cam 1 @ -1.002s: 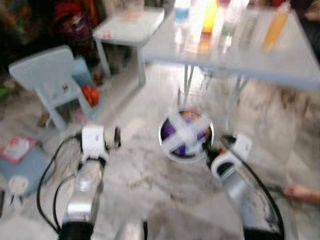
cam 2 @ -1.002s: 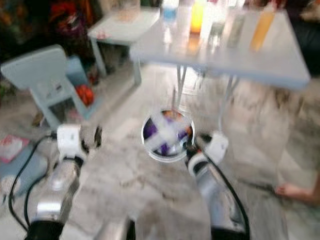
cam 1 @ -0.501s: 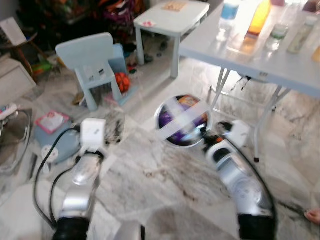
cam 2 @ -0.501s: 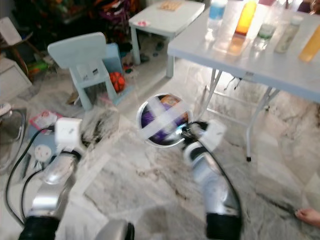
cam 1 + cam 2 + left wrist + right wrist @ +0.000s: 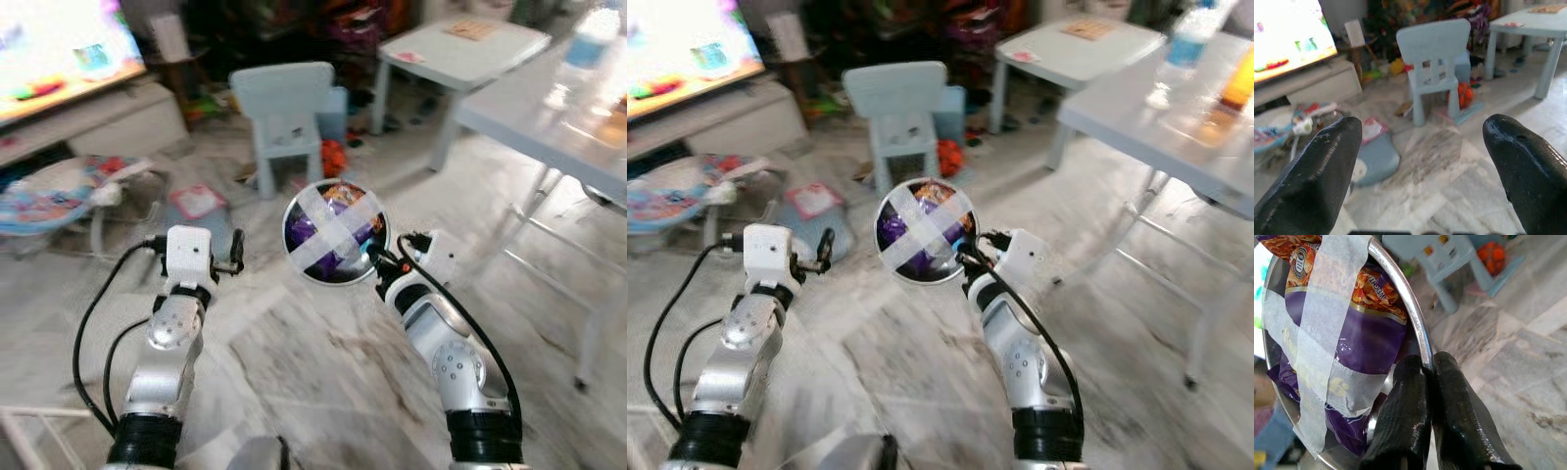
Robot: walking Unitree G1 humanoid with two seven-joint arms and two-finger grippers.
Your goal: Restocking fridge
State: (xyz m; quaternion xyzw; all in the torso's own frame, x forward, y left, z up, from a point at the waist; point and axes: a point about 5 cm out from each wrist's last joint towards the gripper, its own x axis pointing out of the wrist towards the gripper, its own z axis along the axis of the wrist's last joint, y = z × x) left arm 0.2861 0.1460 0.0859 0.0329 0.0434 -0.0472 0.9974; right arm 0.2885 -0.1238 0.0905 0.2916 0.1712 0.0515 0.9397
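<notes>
A round metal bowl [image 5: 334, 232] holds purple and orange snack packets under a cross of white tape. My right gripper [image 5: 373, 263] is shut on the bowl's rim and carries it upright in front of me. In the right wrist view both black fingers [image 5: 1415, 421] pinch the rim of the bowl [image 5: 1405, 298]. My left gripper [image 5: 233, 252] is raised beside the bowl, open and holding nothing; its two fingertips [image 5: 1317, 171] stand wide apart in the left wrist view.
A small pale blue chair [image 5: 284, 108] stands ahead, with a low white table [image 5: 460, 49] behind it. A grey folding table [image 5: 549, 117] with bottles is at the right. A bright TV [image 5: 59, 44] and a baby bouncer [image 5: 59, 191] are at the left. Marble floor lies below.
The camera has swung to the left: the TV and bouncer have come into view and the grey table has slid right. The bowl stays held in my right gripper.
</notes>
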